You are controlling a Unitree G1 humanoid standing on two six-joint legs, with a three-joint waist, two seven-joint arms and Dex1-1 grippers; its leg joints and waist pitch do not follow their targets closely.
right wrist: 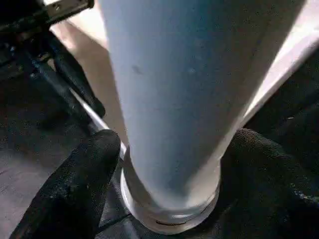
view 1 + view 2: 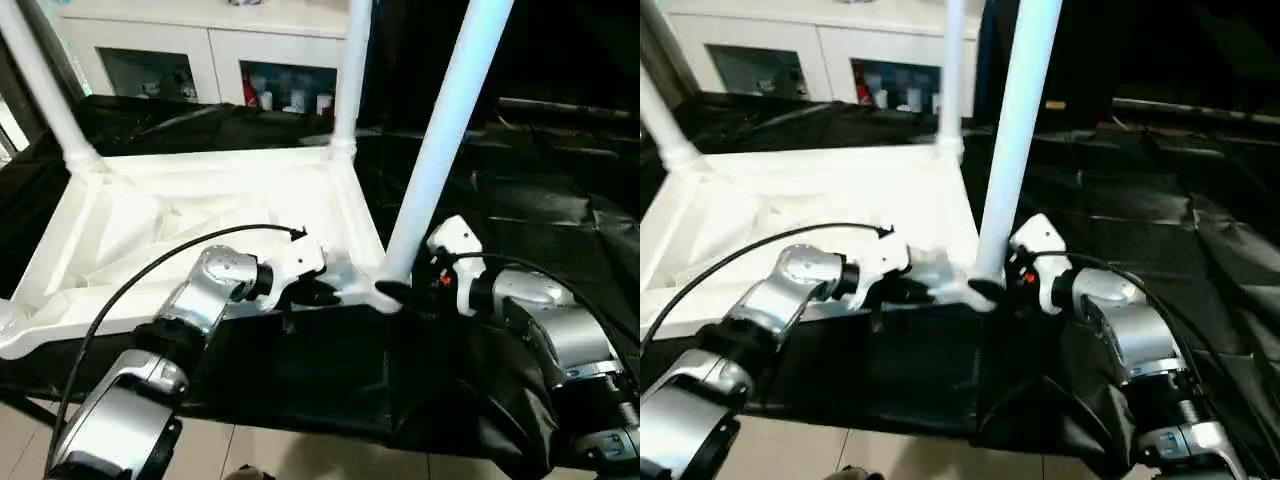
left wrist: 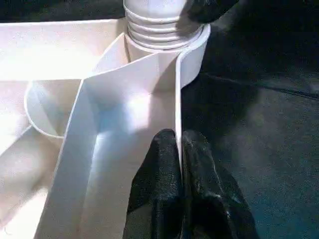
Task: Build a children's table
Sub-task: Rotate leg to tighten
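Silver forearms reach in from 6 o'clock. Left gripper [image 3: 179, 164] pinches the near rim of the upturned tabletop [image 2: 200, 200]; right gripper [image 1: 164, 174] clasps the near-right leg [image 2: 440, 130] at its socket, toward 4 o'clock of the tabletop.

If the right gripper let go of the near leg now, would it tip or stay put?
Probably stay: the leg sits in the tabletop's corner socket, threads still showing. Being long, smooth and tilted, it may wobble. The left gripper steadies the rim; the right gripper holds the base.
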